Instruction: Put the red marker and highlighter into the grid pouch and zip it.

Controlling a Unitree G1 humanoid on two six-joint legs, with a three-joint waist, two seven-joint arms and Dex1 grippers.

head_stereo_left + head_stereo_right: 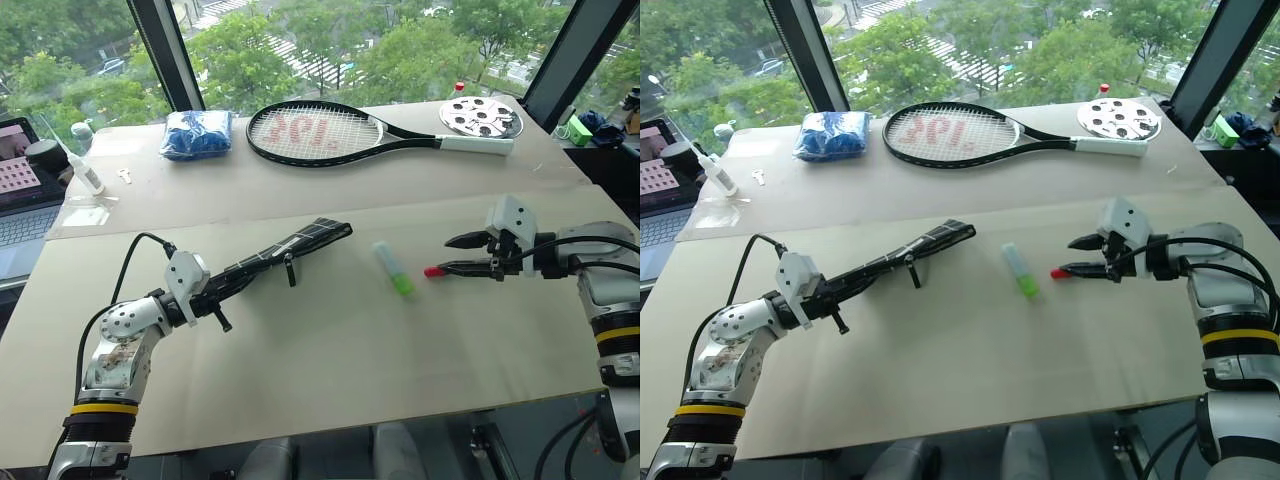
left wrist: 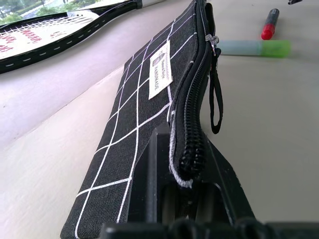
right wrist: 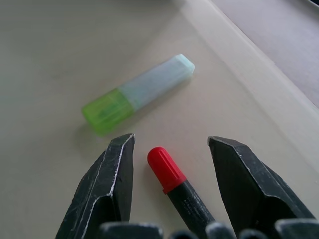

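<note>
Right tool (image 1: 447, 255) hangs near the desk's right side with its two fingers spread apart, one on each side of the red marker (image 3: 172, 179), whose red cap pokes out past the fingertips; whether the fingers touch it I cannot tell. Just beyond the cap lies the highlighter (image 1: 393, 268), flat on the desk (image 1: 330, 380), green cap toward the near edge, with bare surface all round it. Left tool (image 2: 192, 174) is clamped together on one end of the grid pouch (image 1: 290, 248), holding it out nearly level above the desk, zipper edge up and its strap (image 2: 215, 107) dangling. That forearm lies low, reaching toward the middle; the right forearm comes in from the right edge, pointing left and a little down. One marker, one highlighter, one pouch. Farther back, well apart from these, lie one tennis racket (image 1: 330, 132), one blue cloth bundle (image 1: 197, 134) and one round white disc (image 1: 480, 117) by the window edge.
</note>
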